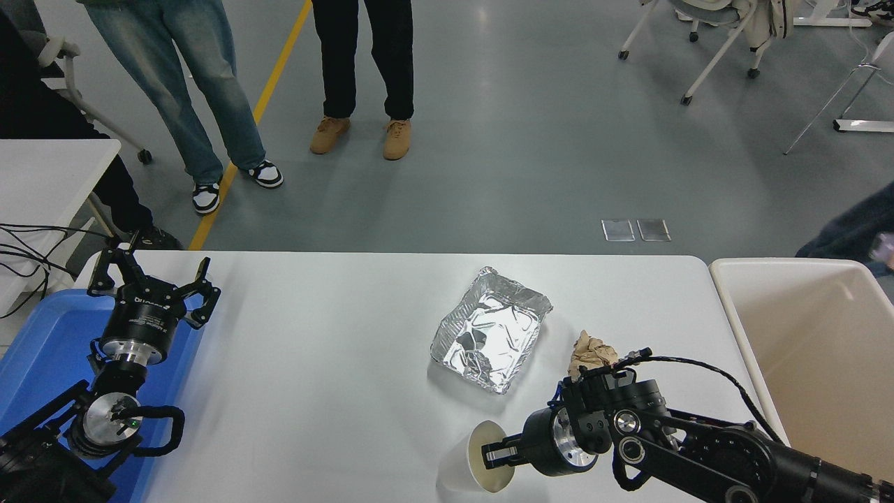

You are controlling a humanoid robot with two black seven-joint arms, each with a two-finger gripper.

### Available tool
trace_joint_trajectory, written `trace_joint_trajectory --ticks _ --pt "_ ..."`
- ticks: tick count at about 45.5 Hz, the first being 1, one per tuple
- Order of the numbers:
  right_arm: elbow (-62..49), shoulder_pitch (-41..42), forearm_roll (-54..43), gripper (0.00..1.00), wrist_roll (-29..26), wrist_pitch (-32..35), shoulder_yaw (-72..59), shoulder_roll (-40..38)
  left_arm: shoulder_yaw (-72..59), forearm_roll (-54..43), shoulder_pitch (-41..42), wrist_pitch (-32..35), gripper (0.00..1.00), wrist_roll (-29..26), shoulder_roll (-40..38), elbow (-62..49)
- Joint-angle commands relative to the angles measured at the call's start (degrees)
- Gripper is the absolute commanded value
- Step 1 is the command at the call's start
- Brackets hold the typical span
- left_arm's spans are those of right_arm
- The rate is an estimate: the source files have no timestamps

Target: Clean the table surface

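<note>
Three loose things lie on the white bench (335,335), all in its right half: a foil tray (491,338), a brown paper wad (591,353) and a paper cup (473,466).

The tray sits empty and crinkled, turned at an angle, about midway between the far and near edges. The wad lies just to its right, apart from it, with the right arm's wrist housing right in front of it.

The cup is at the near edge, tipped on its side with its mouth facing right. The right gripper (497,453) comes in from the lower right and pinches the cup's rim, one finger inside the mouth.

The left gripper (152,279) is parked at the lower left with its fingers spread wide, holding nothing, over the bench's left edge and a blue bin (42,349) beside it.

A cream bin (803,335) stands against the bench's right end; a dark sleeve (848,230) shows above its far right corner.

On the grey floor beyond the bench stand two people, seen only from the legs down: one in jeans (181,84), one in black trousers (363,56). A smaller white table (49,175) with cables is at the far left.
</note>
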Motion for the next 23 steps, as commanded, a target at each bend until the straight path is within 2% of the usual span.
trace_joint_trajectory --ticks 1,6,23 --pt "1.5 2.3 1.2 0.00 -0.2 3.4 -0.2 -3.4 0.0 0.0 0.0 0.0 0.99 0.0 0.0 0.0" --pt "2.2 3.5 2.3 0.00 -0.2 3.9 -0.1 -4.9 0.0 0.0 0.0 0.0 0.99 0.0 0.0 0.0" --pt "8.4 9.2 18.1 0.00 -0.5 12.2 0.7 -13.5 0.0 0.0 0.0 0.0 0.99 0.0 0.0 0.0"
